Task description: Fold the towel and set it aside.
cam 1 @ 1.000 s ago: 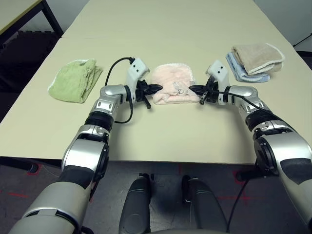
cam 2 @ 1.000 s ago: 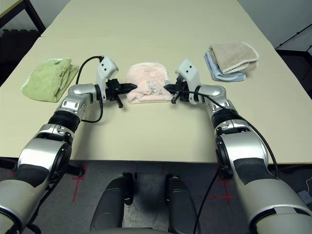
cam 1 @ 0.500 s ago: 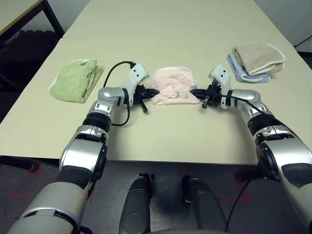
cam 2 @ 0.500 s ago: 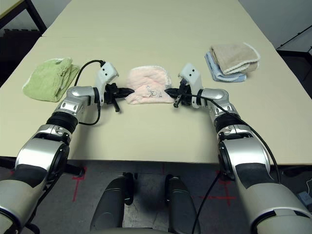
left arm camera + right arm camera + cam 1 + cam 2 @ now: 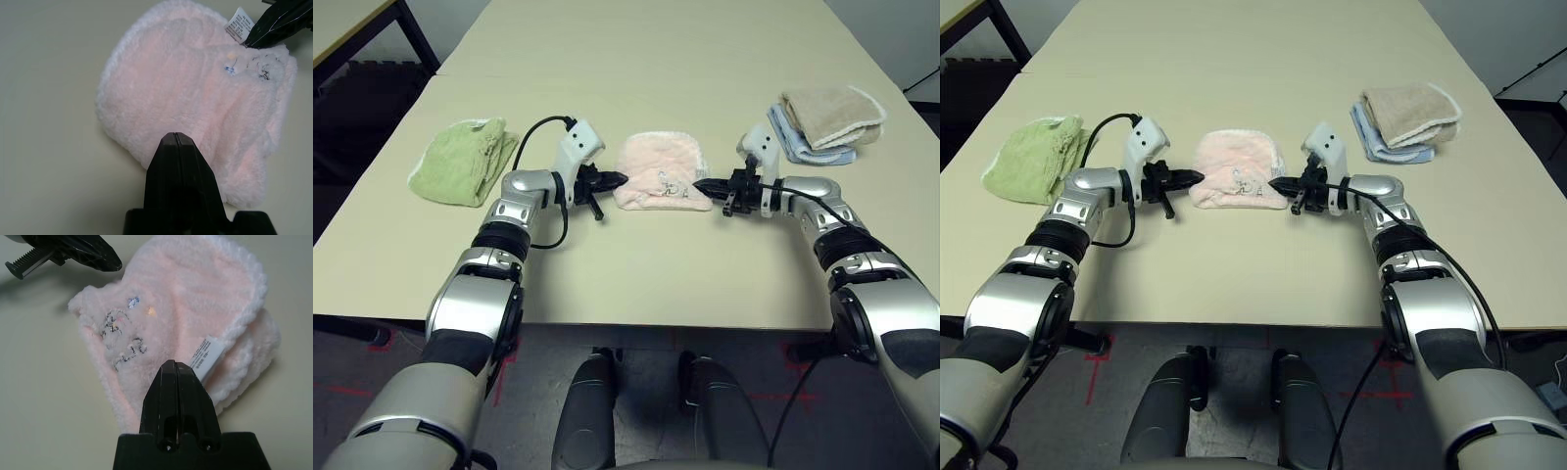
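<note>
The pink towel [image 5: 658,171] lies folded into a small rounded bundle at the middle of the table, its white care label [image 5: 205,355] on the right side. My left gripper [image 5: 619,179] is shut, its tip at the towel's left edge with no cloth between the fingers [image 5: 176,147]. My right gripper [image 5: 698,184] is also shut, pointing at the towel's right edge near the label, and it too pinches no cloth in the right wrist view [image 5: 172,367]. Both sit low over the table.
A crumpled light green towel [image 5: 463,162] lies to the left. At the right, a folded beige towel [image 5: 830,116] rests on a blue one [image 5: 798,147]. Bare table [image 5: 636,264] stretches in front of and behind the pink towel.
Both grippers have stayed low beside the towel, and the left one has drawn back slightly to the left. The towel has stayed where it was.
</note>
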{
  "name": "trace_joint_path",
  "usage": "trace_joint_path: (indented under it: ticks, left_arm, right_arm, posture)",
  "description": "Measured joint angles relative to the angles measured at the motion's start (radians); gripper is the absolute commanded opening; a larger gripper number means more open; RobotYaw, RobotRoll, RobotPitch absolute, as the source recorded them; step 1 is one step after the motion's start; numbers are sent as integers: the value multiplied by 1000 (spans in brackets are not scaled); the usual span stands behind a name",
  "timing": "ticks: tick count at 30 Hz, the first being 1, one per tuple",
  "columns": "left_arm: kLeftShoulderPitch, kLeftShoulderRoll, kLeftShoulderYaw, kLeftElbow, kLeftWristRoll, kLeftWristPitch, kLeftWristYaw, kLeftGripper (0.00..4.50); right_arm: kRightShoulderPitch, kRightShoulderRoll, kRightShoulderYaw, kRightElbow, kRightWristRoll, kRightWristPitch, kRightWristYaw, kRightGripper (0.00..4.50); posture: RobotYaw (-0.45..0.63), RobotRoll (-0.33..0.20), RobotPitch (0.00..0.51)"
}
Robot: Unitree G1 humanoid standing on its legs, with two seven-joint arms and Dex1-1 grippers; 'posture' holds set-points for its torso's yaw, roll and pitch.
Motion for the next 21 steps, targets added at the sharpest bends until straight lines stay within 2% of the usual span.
trace_joint_path:
  ticks: [7,13,21]
  left_arm:
    - [-65,-29,52,-13,-45,13,24,45]
    - [-78,-86,49,36,-37,13,107,45]
    - [-80,-89,46,89,-6,12,198,45]
  right_arm:
    - [-85,46,-39,36,12,-50,-153,0]
    - [-95,101,-34,86,-23,-54,-281,0]
    - [-119,111,-34,109,-56,-54,-385,0]
  posture:
    - [52,0,221]
    - [40,0,234]
    - [19,0,262]
